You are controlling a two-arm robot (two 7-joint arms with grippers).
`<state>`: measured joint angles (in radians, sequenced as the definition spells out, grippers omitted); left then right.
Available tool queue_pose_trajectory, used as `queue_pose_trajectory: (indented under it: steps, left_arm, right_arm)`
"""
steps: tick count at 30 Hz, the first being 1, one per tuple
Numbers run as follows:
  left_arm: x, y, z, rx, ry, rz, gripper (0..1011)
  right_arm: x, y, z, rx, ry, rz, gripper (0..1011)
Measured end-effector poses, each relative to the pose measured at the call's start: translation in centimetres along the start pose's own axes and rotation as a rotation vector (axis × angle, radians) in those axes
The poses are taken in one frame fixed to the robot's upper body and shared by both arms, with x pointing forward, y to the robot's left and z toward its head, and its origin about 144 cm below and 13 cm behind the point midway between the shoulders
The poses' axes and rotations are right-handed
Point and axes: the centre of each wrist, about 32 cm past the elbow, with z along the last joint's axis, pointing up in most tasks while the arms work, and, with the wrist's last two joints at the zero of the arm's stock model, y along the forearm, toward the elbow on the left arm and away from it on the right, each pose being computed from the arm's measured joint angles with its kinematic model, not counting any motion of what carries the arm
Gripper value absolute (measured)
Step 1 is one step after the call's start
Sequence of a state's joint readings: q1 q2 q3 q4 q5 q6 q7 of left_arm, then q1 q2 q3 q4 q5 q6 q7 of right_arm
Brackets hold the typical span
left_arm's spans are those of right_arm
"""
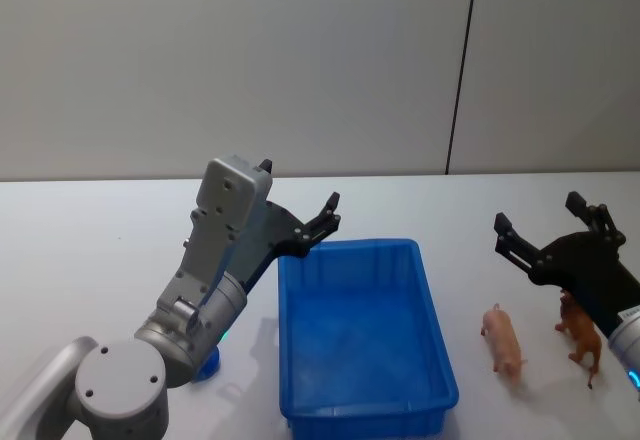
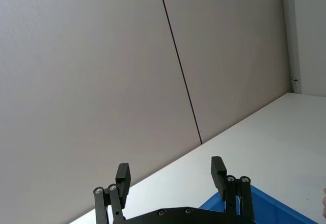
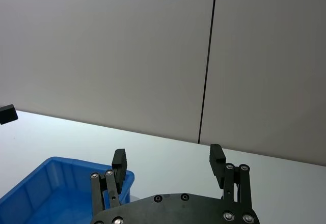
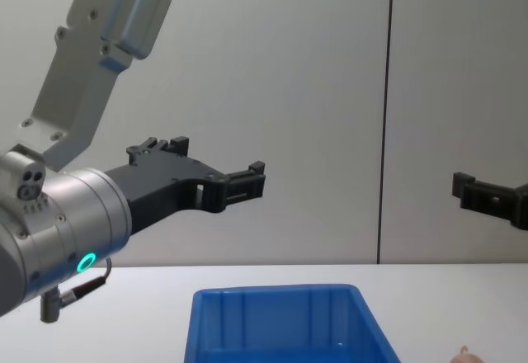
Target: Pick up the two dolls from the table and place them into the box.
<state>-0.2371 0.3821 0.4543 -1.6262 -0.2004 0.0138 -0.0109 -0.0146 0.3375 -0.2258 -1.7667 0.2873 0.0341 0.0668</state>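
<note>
Fingers [image 2: 218, 173] of the left gripper [image 1: 300, 188] stand spread wide with nothing between them; only the white tabletop and the pale wall [image 2: 102, 56] show in the gap. This gripper hangs in the air over the 11 o'clock corner of the box [image 1: 432, 300] in the head view. It points forward and up, and its grey arm [image 1: 215, 250] rises from about the box's 8 o'clock.

Fingers [image 3: 216, 159] of the right gripper [image 1: 538, 215] are just as far apart and hold nothing. It hovers at the box's 2 o'clock. In the chest view one of its fingertips shows at the right edge, well above the tabletop.

The bright blue box sits on the white table [image 1: 90, 230], straight before the robot, its long sides running away from the robot.

Both dolls are on the table outside the box:
- The pink pig doll [image 1: 503, 338] lies at the box's 3 o'clock, near its right wall but apart from it, and roughly parallel to that wall.
- The brown animal doll [image 1: 583, 340] stands at the pig's 3 o'clock, near it and not touching. In the head view the right gripper's black body overlaps the doll's upper end, at the doll's 12 o'clock.
</note>
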Motion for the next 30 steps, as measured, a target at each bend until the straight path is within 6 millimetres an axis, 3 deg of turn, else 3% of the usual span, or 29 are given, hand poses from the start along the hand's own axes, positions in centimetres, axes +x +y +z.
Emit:
queue_pose_trajectory:
  steps: [20,30]
  left_arm:
    - [0.0,0.0,0.0,0.000,0.000,0.000,1001]
    - [0.0,0.0,0.0,0.000,0.000,0.000,1001]
  right_arm:
    - [0.0,0.0,0.0,-0.001,0.000,-0.001,1001]
    - [1.7,-0.4,-0.5,-0.032,0.002,-0.025,1001]
